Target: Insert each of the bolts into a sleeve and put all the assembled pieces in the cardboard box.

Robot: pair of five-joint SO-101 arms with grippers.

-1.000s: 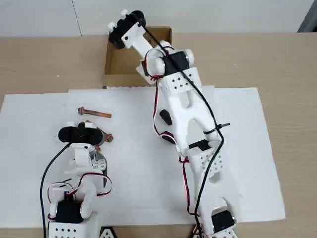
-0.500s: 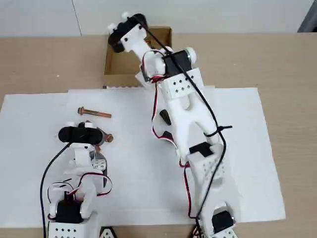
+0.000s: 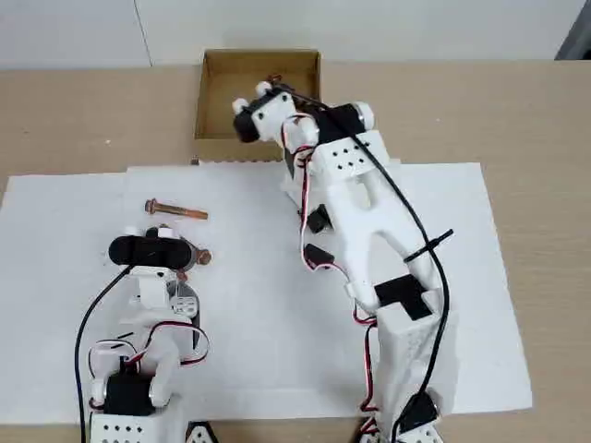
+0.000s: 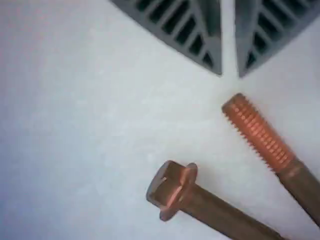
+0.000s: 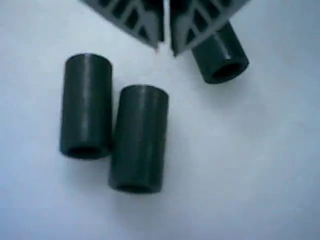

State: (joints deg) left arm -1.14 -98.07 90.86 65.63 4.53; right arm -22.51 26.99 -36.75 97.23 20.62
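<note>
Two copper bolts lie on white paper in the left wrist view: one showing its hex head (image 4: 172, 190), the other its threaded end (image 4: 257, 132). My left gripper (image 4: 230, 72) hovers shut just past that threaded tip, holding nothing. From above, one bolt (image 3: 175, 210) lies alone and another bolt's head (image 3: 203, 257) pokes out beside the left arm. Three black sleeves lie under my right gripper (image 5: 165, 49), which is shut and empty: two side by side (image 5: 86, 106) (image 5: 138, 137), and a third (image 5: 220, 55) partly behind a finger. The cardboard box (image 3: 226, 97) stands at the back.
A white paper sheet (image 3: 249, 323) covers the wooden table in front of the box. The right arm (image 3: 351, 203) stretches over the sheet's middle, its wrist at the box's front edge. Bare paper lies between the two arms and at the far right.
The right arm has drawn back from over the box toward the paper, leaving most of the box uncovered. The left arm and the bolts have not moved.
</note>
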